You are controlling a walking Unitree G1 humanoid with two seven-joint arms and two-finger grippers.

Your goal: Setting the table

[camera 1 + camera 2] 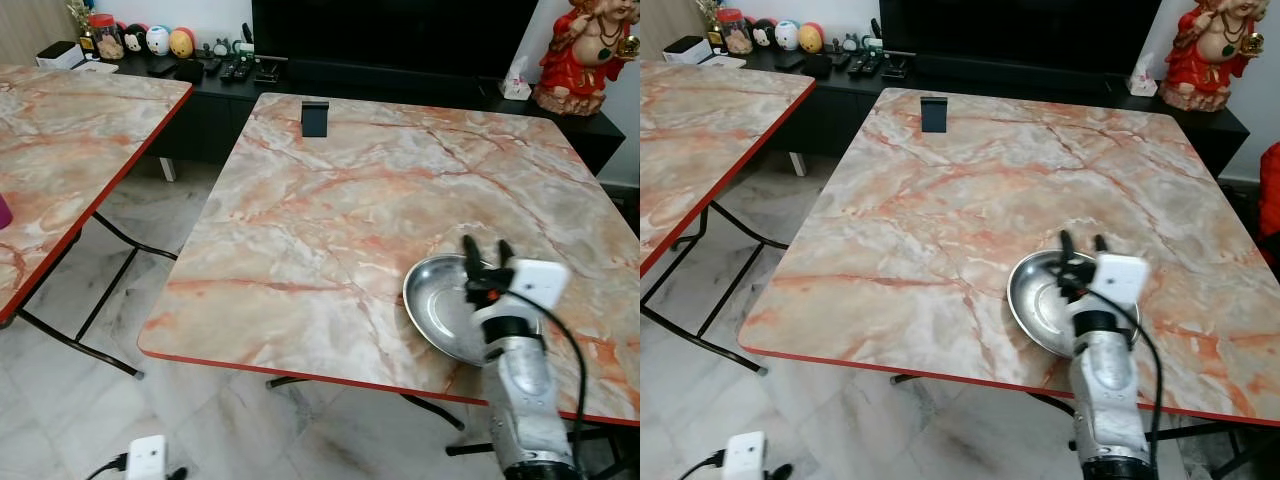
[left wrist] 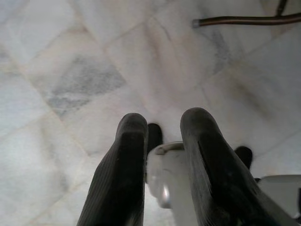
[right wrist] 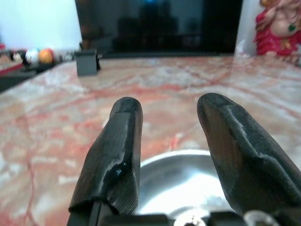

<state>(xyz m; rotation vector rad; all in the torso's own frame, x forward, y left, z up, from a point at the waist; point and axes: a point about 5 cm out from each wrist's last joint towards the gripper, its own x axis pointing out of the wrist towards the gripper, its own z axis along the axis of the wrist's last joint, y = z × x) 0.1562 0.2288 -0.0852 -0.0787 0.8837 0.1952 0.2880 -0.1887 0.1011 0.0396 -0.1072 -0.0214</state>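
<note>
Hovering my right gripper (image 1: 486, 250) over the shallow round steel dish (image 1: 455, 306), jaws parted and empty, I'm leaving it on the marble-patterned surface (image 1: 330, 210) near its front edge for a place setting.

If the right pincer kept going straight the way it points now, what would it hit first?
Probably nothing soon. The right pincer, open over the steel bowl, points across bare marble table toward the TV stand; the small dark holder sits left of that line.

A shiny silver plate (image 1: 445, 310) on a cream table (image 1: 330, 200) veined orange, edged red.
</note>
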